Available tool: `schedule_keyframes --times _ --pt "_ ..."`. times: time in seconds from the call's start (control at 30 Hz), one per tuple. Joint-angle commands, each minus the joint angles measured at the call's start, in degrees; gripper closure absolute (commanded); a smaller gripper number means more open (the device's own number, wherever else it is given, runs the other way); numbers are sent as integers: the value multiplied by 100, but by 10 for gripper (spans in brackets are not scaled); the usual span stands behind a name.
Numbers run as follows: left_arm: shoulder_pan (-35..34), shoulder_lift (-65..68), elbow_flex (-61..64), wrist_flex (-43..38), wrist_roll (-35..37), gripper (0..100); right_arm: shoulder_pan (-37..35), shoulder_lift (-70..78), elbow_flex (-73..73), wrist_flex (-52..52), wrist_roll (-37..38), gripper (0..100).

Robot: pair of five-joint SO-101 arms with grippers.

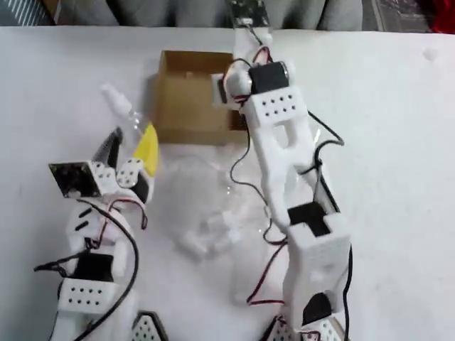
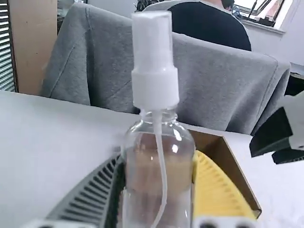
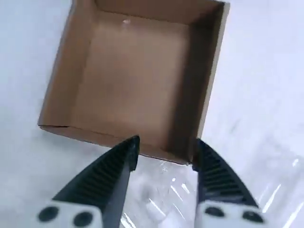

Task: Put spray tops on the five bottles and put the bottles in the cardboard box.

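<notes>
Spray-topped bottle (image 2: 159,156) pinched in the left claw (image 1: 134,131), left of centre in the high view, right claw (image 3: 166,142) spread over the rim of the cardboard box (image 3: 137,80), upper centre.

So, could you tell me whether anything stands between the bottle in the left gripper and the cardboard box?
Nothing visible lies between the bottle and the cardboard box, which is empty. The open right gripper hangs above one edge of the box, though, and may crowd the drop.
</notes>
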Motion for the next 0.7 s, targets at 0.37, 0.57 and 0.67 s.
schedule_keyframes --times 0.37,0.57,0.67 --pt "-66 101 -185 -185 18 977 673 1622 -273 -1640 -141 834" --pt "-66 110 -193 -185 18 977 655 2299 -273 -2440 -88 855" --pt "-66 110 -185 -185 18 977 673 2598 -571 -2624 -79 977"
